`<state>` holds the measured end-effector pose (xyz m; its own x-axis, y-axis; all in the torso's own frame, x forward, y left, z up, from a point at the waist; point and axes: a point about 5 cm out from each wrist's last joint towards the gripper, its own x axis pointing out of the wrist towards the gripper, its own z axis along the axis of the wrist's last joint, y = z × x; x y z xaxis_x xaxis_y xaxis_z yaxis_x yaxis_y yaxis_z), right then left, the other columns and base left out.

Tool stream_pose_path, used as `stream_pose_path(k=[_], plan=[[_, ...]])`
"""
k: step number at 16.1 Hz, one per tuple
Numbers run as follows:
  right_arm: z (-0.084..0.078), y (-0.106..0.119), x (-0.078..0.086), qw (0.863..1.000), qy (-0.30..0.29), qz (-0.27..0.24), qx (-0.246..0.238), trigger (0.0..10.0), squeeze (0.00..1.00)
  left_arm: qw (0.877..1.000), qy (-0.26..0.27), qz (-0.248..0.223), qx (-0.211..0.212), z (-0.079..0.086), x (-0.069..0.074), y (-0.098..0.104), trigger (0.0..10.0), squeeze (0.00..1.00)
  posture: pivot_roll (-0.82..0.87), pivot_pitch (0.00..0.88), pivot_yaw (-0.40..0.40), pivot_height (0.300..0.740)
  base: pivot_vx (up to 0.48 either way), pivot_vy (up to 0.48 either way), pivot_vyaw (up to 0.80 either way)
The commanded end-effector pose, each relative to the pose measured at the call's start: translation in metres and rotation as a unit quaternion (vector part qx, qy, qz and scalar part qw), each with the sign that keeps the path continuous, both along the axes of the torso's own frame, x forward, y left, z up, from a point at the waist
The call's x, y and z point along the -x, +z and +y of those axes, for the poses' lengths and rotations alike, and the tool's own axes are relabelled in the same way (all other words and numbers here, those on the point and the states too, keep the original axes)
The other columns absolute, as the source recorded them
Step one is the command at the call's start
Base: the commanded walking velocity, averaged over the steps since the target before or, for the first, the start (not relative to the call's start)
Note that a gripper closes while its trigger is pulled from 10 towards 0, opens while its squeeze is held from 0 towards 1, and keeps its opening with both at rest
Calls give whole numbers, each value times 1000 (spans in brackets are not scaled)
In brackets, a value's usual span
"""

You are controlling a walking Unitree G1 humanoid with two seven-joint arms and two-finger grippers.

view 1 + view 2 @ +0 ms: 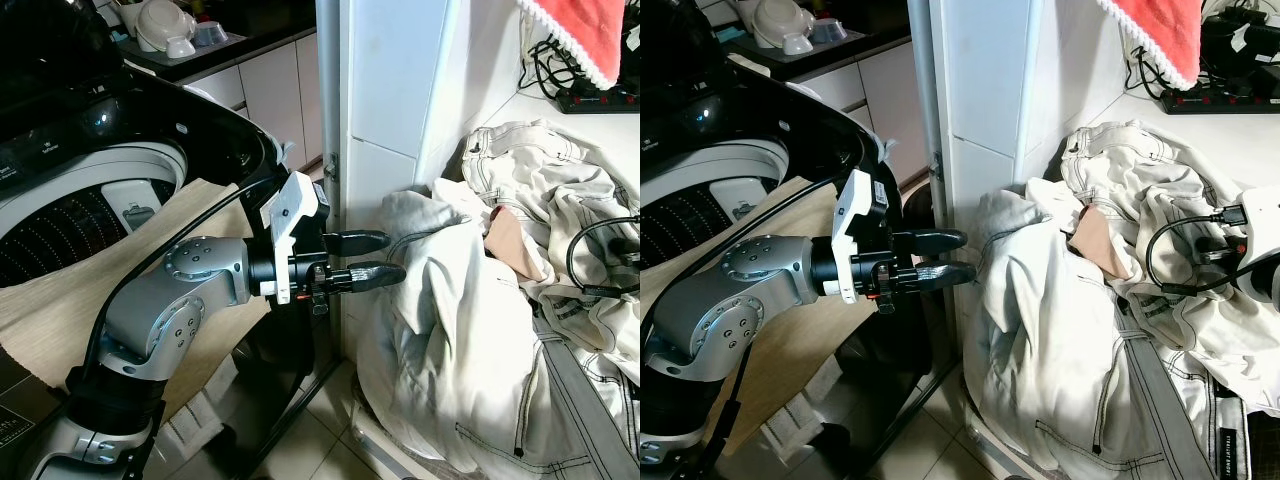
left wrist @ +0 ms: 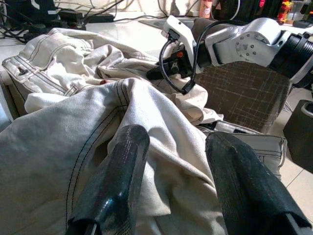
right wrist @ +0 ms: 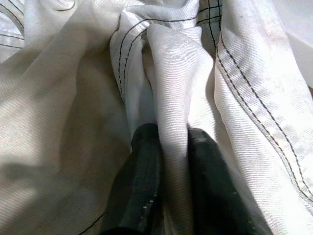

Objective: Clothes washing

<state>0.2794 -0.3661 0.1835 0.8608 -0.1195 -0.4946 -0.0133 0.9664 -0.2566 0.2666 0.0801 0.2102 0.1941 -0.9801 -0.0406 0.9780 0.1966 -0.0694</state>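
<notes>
Reaching toward the clothes on the desk, the left hand is gaping narrowly — the right hand is pinching a fold; grip deep, lift together.

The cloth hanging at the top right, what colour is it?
The cloth is red with a white scalloped edge; the right eye view shows it best.

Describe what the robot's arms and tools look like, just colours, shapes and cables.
The left arm is silver metal with rounded joint housings studded with small screws. A black cable loops over it to a white, boxy wrist block. The left tool has two long, black, textured fingers. The right arm is the same silver with a black section, a white wrist block and a looping black cable. The right tool also has black fingers.
</notes>
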Motion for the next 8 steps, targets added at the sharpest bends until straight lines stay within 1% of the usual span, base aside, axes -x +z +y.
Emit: stream_pose_path(k=[1, 4, 5, 6, 7, 8], plan=[[5, 1, -3, 1000, 14, -5, 1, 0, 0, 1000, -3, -7, 0, 0, 1, 5, 10000, 0, -191, 0, 65, 740, 0, 0, 0], [5, 0, -2, 1000, 15, -4, -2, 0, 0, 1000, -6, -7, 0, -1, 1, 5, 10000, 0, -197, 0, 71, 740, 0, 0, 0], [5, 2, -1, 1000, 14, -12, -9, 0, 0, 1000, -6, -7, 0, -1, 1, 5, 10000, 0, -197, 0, 71, 740, 0, 0, 0], [5, 10, -1, 999, 14, -31, -20, 0, 0, 1000, -5, -10, 2, -1, 0, 6, 10000, 0, -197, 0, 70, 740, 0, 0, 0], [6, 23, 0, 997, 15, -61, -39, 0, 0, 1000, 5, -16, 7, -1, -2, 8, 10000, 0, -196, 0, 70, 740, 0, 0, 0], [6, 41, 1, 993, 18, -103, -57, 0, 0, 999, 18, -22, 15, 0, -5, 10, 10000, 0, -196, 0, 70, 740, 0, 0, 0]])
